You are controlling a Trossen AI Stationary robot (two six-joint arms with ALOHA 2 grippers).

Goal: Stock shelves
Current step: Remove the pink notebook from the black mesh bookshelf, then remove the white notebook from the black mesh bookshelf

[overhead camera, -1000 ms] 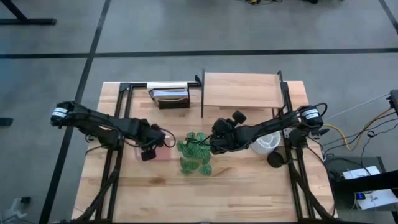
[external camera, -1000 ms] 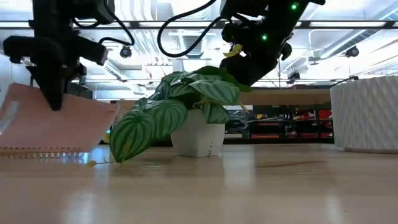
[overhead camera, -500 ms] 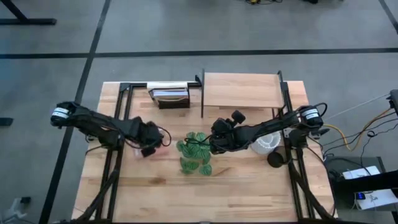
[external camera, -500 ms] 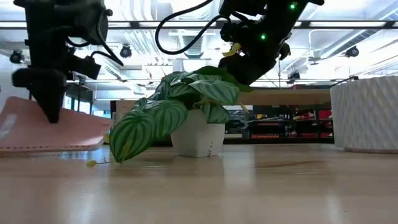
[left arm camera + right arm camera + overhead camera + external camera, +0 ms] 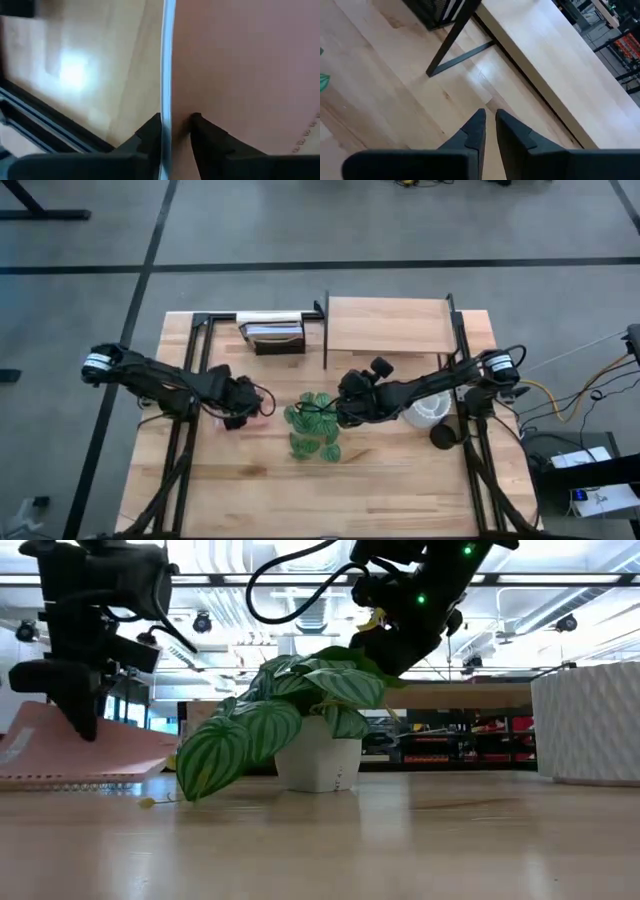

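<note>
Left tool [image 5: 175, 125] pinched on pink notebook's [image 5: 95, 745] edge, left on the worktop [image 5: 400, 480], likely for shelving. Right tool [image 5: 489, 125] nearly closed, empty, over the potted plant [image 5: 315, 425]. Shelves [image 5: 388, 325] at the far end, right of centre, unstocked.

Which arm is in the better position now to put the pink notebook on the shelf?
Left. The left gripper is shut on the flat pink spiral notebook. The right gripper holds nothing, above the striped-leaf potted plant, though nearer the black-framed wooden shelf.
</note>
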